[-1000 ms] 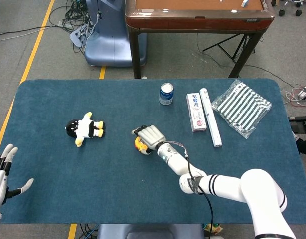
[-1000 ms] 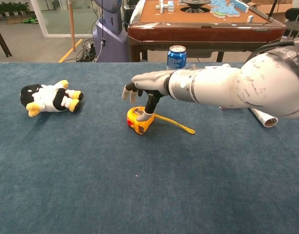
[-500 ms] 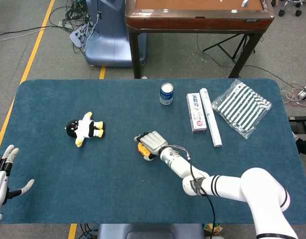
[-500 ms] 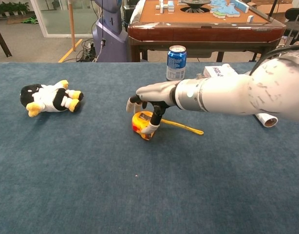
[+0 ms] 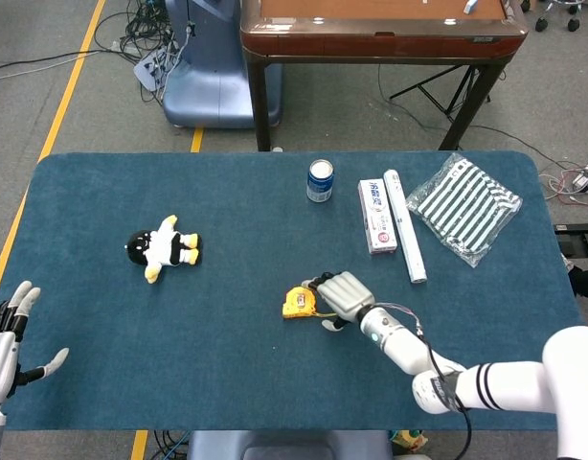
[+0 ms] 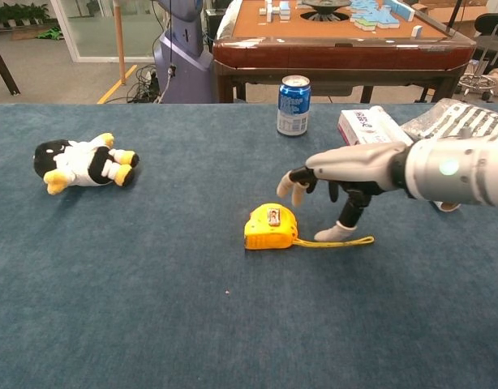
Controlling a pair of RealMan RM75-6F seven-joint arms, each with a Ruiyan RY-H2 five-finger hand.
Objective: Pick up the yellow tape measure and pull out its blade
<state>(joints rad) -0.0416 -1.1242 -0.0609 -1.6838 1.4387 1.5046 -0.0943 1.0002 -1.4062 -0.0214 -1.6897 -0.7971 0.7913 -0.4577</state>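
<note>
The yellow tape measure lies on its side on the blue desk, toward the robot from the blue can and well apart from it. Its wrist strap is stretched out, lying flat on the cloth and running from the case toward the robot's right.

The right hand hovers just beside the case, on that same strap side. Its fingers are apart and curved downward, holding nothing; one fingertip reaches down to the desk close by the strap, though whether it presses on the strap cannot be told. In the head view the right hand sits right next to the yellow tape measure, seemingly without contact.

So the case lies to the left of the fingers, with the long axis of case and strap roughly across the desk. This hand is much the nearer: the left hand hovers open at the desk's near left corner, far beyond the penguin toy from the tape. A grasp likely needs a short shift leftward over the case.
</note>
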